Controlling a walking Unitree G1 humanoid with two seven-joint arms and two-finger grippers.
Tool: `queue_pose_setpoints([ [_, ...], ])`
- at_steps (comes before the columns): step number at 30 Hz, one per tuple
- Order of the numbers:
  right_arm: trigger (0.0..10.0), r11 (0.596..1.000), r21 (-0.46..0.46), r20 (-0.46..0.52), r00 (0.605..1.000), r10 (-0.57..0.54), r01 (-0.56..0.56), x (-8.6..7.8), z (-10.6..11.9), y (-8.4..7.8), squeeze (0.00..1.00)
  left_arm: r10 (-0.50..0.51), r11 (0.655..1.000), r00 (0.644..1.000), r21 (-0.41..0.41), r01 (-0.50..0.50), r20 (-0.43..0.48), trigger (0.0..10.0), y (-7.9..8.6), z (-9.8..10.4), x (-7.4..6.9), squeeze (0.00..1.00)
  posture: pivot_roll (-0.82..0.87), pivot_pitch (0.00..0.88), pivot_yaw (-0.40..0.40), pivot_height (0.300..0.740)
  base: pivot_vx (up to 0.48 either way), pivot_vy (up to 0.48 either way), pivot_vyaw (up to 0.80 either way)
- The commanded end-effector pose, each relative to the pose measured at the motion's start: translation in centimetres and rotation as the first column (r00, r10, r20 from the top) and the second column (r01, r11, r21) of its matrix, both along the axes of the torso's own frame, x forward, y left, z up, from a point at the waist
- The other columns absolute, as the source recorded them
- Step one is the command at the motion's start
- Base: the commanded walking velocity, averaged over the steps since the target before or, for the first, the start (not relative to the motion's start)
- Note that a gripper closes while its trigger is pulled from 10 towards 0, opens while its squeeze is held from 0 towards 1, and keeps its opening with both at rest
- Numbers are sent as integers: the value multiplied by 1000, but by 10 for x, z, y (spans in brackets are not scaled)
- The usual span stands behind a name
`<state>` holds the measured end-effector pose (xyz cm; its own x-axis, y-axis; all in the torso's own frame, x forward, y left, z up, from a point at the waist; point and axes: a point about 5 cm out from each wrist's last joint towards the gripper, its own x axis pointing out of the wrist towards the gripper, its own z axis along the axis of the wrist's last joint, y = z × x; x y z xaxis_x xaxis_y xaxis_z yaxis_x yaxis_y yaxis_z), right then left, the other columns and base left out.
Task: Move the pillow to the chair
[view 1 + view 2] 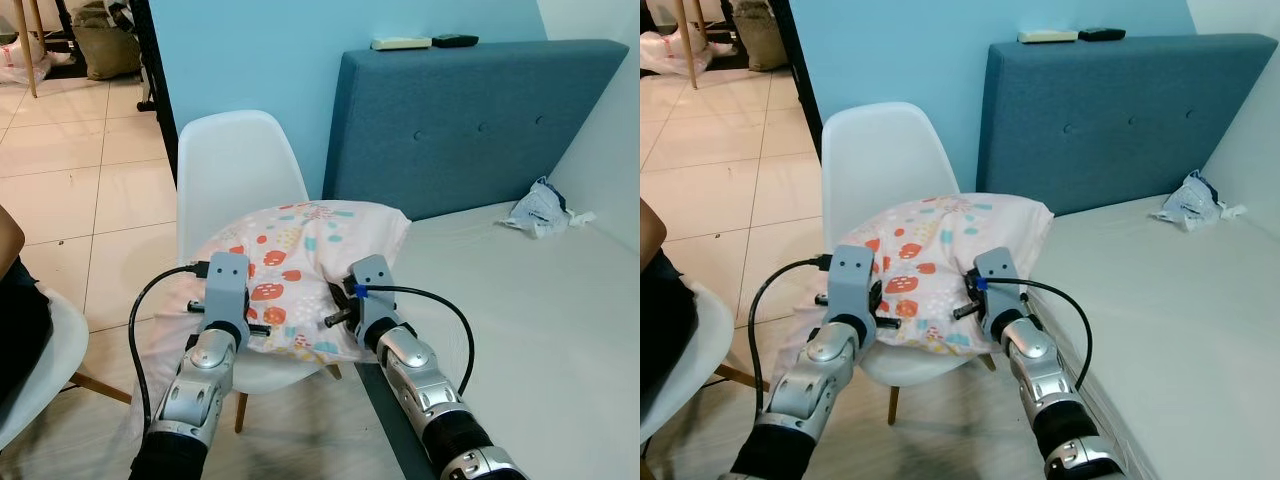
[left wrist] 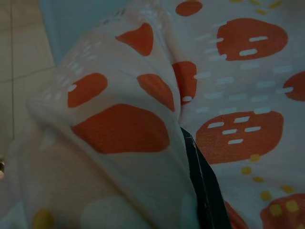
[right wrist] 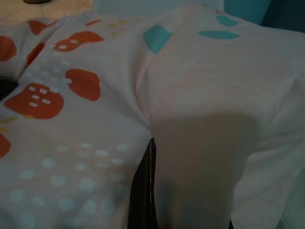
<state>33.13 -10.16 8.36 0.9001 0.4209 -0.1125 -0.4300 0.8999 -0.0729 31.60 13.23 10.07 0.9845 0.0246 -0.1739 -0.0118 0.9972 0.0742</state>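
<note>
Left end effector and right end effector are both clenched on the near edge of the pillow, one at each near corner; in each wrist view a fold of patterned cloth is bunched over a black finger. The pillow is held above the seat of the white chair, its right far corner just beside the bed and blue headboard, its left near corner drooping over the seat's front. So the placing looks almost done, and the job now, as I read it, is to carry the pillow further over the seat and lower it. Once it is down, best to part both grips together, so neither side drags the cloth, and pull straight back toward the robot rather than up. Watch that near left overhang: a nudge toward the backrest before releasing would seat it better. The crumpled bag on the bed lies well apart.
</note>
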Motion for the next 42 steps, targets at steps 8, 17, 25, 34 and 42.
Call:
queue_pose_setpoints([
  [8, 10000, 996, -2, -10, 996, -93, 93, 0, -2, -24, 0, 182, 983, 981, 10, -183, 60, 10000, 37, 6, -1, 0, -27, 26, -76, 740, 312, 0, 0],
  [17, 10000, 996, -7, -5, 996, -89, 89, 0, -2, -23, 0, 176, 984, 982, -2, -176, 66, 10000, 34, 6, 0, 0, -29, 20, -73, 740, 341, 0, 0],
  [25, 10000, 996, -7, 5, 996, -85, 85, 1, -1, -23, 0, 181, 983, 981, -8, -181, 66, 10000, 35, 5, 0, 0, -27, 21, -79, 740, 346, 0, 0],
  [34, 10000, 997, -7, 2, 997, -77, 77, 1, -1, -22, 0, 180, 984, 981, -8, -180, 66, 10000, 34, 4, -2, 0, -28, 25, -80, 740, 347, 0, 0],
  [42, 10000, 997, -5, 0, 997, -78, 78, 0, -2, -22, 0, 171, 985, 983, 1, -171, 70, 10000, 33, 5, -1, 0, -27, 26, -80, 740, 342, 0, 0],
])
